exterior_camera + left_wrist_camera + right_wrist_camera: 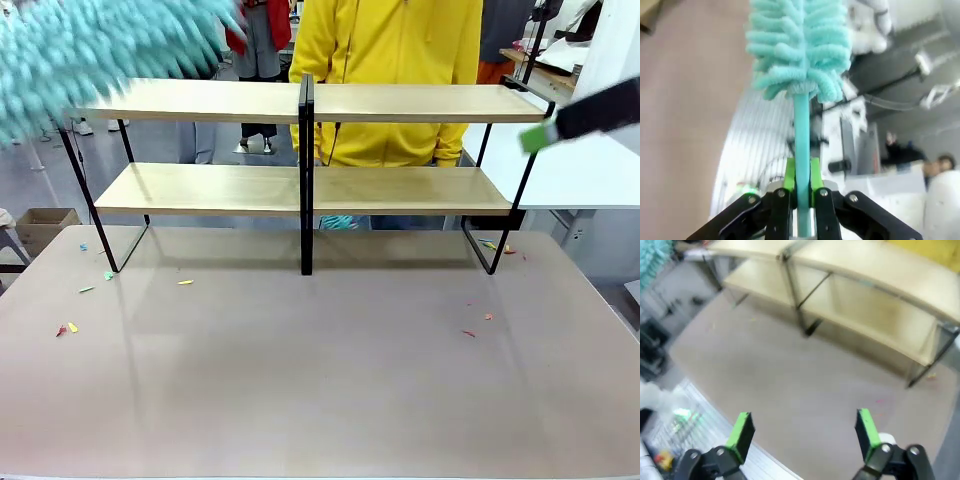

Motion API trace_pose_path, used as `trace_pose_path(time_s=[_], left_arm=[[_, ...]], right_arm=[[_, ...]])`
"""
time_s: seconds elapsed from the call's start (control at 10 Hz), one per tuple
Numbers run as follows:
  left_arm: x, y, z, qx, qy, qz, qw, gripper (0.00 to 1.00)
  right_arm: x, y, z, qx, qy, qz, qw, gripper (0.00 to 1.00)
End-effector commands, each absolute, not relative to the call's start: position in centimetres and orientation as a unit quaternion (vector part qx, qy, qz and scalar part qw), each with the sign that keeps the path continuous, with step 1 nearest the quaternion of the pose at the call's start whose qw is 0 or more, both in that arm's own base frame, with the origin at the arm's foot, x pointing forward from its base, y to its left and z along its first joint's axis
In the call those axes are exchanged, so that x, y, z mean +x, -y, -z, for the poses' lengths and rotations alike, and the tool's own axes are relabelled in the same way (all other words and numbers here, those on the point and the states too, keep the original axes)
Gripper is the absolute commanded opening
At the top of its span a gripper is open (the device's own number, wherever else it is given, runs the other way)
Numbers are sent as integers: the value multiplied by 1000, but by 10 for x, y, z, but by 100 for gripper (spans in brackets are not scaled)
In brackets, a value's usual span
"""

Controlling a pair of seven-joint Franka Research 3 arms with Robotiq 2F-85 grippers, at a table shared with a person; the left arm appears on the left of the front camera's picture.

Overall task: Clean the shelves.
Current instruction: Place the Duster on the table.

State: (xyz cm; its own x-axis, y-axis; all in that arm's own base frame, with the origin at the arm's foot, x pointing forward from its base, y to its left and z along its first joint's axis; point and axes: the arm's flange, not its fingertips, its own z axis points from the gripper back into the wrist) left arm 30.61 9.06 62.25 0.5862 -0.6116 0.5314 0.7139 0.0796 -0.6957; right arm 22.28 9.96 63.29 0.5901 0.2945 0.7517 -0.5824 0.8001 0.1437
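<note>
Front view: the shelves (310, 150) are standing across the far half of the table (320, 380), two light-wood boards in a thin black frame with a black post at the middle. A person in a yellow top (385, 60) is standing behind them at 12 o'clock. A blurred teal duster head (95, 55) is hanging at 10 o'clock, above and just off the left end of the upper board. At 2 o'clock a blurred black gripper finger with a green pad (537, 137) is reaching in beside the right end of the upper board; it is the right gripper's, and its jaws cannot be judged here. Small coloured scraps (67, 327) are lying on the table at 8 o'clock, and a few more (478, 325) toward 4 o'clock.

Left wrist view: the left gripper (801, 185) is holding the duster handle (801, 145) pinched between its green pads, jaws narrow on it. The handle is running up to the fluffy teal head (797, 45) at 12 o'clock. The table surface is showing at 9 o'clock.

Right wrist view: the right gripper (802, 432) is hanging with its jaws spread wide and nothing between the green pads (742, 435). The shelves (850, 295) are lying across the top from 11 to 2 o'clock, blurred, with the table between them and the fingers. A bit of teal duster (655, 260) is showing at 10 o'clock.
</note>
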Motion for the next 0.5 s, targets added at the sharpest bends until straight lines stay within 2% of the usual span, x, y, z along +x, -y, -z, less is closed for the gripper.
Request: trace_pose_path(time_s=[0.0, 0.1, 0.2, 0.3, 0.4], left_arm=[[315, -77, -592, -434, -114, 600, 662, 13], [332, -55, -566, -406, -144, 554, 712, 13], [346, -39, -542, -405, -172, 529, 726, 13], [366, -32, -519, -394, -160, 472, 772, 13], [377, -28, -507, -400, -147, 460, 779, 13]], right_arm=[[228, -93, -580, 264, 257, -238, 899, 100], [236, -93, -546, 346, 189, -179, 901, 100], [240, -93, -510, 390, 115, -117, 906, 100], [240, -77, -479, 416, 67, -59, 905, 100], [241, -60, -465, 431, 45, -1, 901, 100]])
